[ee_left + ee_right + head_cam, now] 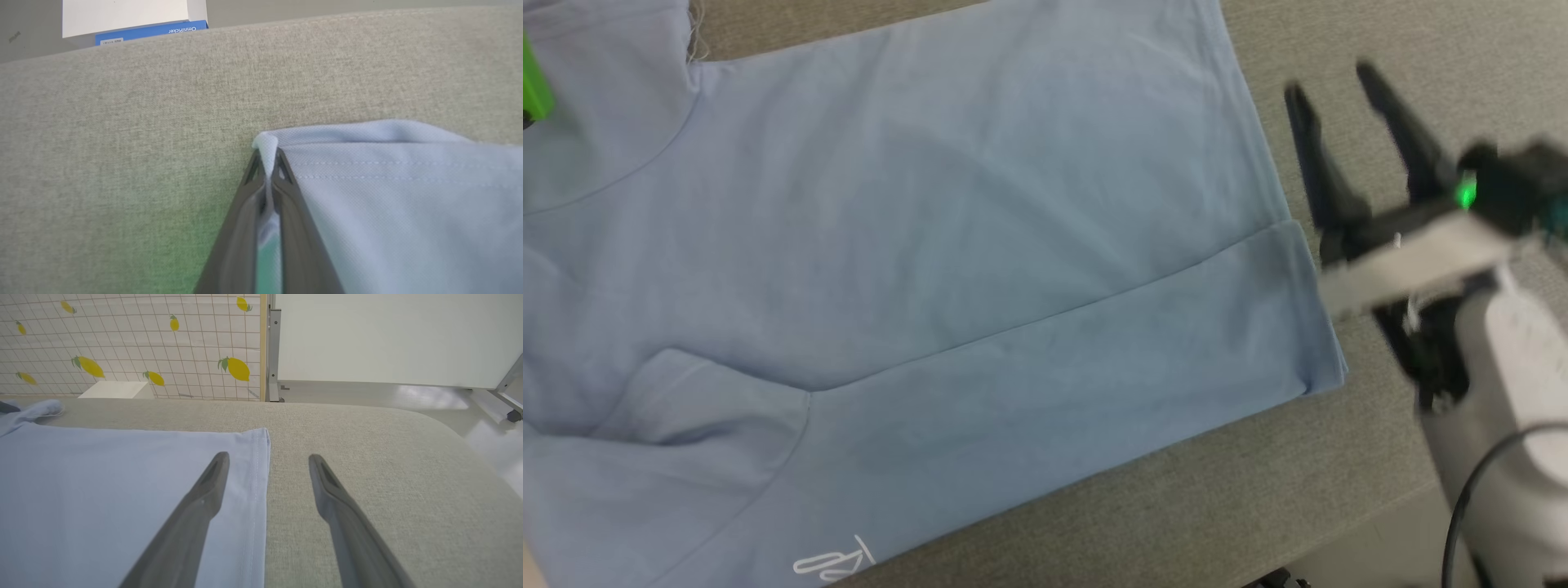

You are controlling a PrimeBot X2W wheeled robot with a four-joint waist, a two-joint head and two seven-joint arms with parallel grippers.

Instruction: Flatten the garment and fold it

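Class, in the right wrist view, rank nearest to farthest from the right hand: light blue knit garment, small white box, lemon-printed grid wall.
1. Light blue knit garment, partly under the right hand.
2. Small white box, upper left of view.
3. Lemon-printed grid wall, behind the box.

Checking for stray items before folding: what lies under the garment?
The garment lies on a grey-beige fabric surface that shows around its edges. Whatever is directly beneath the cloth is covered.
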